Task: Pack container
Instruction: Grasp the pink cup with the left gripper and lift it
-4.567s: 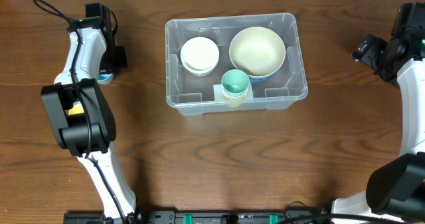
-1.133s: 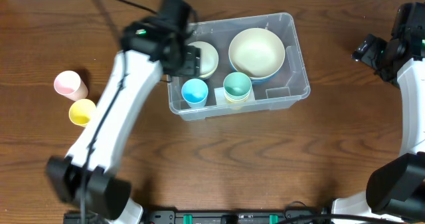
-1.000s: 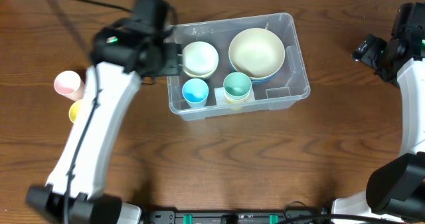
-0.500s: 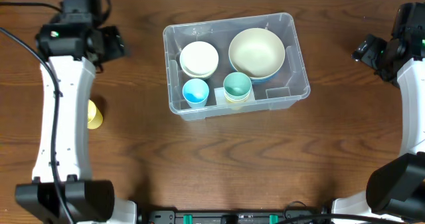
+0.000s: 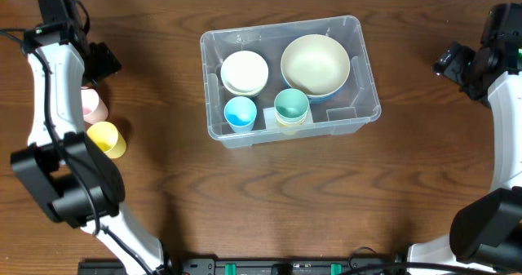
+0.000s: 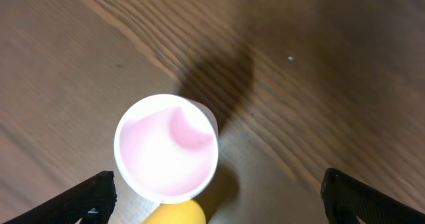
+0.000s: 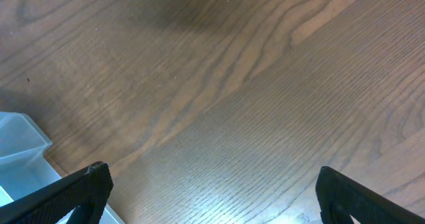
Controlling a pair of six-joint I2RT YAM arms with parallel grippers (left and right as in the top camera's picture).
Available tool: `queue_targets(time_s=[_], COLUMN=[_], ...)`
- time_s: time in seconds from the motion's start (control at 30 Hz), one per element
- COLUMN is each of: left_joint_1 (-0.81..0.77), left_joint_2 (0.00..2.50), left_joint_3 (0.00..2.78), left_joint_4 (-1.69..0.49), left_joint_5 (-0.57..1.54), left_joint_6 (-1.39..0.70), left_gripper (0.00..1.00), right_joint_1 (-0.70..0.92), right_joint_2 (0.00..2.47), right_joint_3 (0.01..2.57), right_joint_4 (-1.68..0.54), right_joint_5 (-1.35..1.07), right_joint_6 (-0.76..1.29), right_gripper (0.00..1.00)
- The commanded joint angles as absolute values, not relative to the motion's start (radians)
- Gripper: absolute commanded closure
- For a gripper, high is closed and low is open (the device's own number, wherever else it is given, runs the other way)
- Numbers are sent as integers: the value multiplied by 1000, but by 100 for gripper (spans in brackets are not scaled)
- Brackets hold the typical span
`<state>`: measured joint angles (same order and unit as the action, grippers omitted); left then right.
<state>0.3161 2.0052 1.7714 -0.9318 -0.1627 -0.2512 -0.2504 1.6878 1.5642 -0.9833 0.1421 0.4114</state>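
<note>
The left wrist camera looks straight down into a pink cup standing upright on the wooden table. The left gripper hangs above it with its fingers spread wide and nothing between them. A yellow cup shows at the frame's lower edge, just beside the pink one.

Overhead, the left arm crosses part of the pink cup and hides its left side. The clear container sits well to the right of both cups, at mid-table. It holds a blue cup, a teal cup, a small cream bowl and a large cream bowl.

The right gripper is spread wide over bare wood, and only its own camera catches a corner of the container.

Half a second ago the left arm covered the pink cup completely. A second ago it was at the container's left wall.
</note>
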Motion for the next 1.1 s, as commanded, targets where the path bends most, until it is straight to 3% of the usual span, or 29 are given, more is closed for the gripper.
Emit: queue_targets(time_s=[0.0, 0.1, 0.47, 0.63, 1.07], left_joint_1=[324, 325, 324, 324, 265], left_joint_2=[2051, 2090, 2181, 2183, 2036], left_joint_3=[1769, 1769, 1769, 1769, 1770], left_joint_4=[-921, -910, -913, -915, -991], left_joint_5=[-118, -60, -53, -64, -59], left_joint_6=[-224, -207, -203, -200, -204], left_gripper=[4, 11, 56, 93, 94], right_joint_1=[-255, -255, -255, -255, -255], right_joint_2=[1687, 1687, 1687, 1687, 1687], right_joint_3=[1567, 1567, 1567, 1567, 1567], right_joint_4=[-984, -984, -984, -984, -984], right_joint_5=[146, 146, 146, 146, 146], right_joint_6=[426, 426, 426, 426, 426], right_gripper=[1, 1, 1, 1, 1])
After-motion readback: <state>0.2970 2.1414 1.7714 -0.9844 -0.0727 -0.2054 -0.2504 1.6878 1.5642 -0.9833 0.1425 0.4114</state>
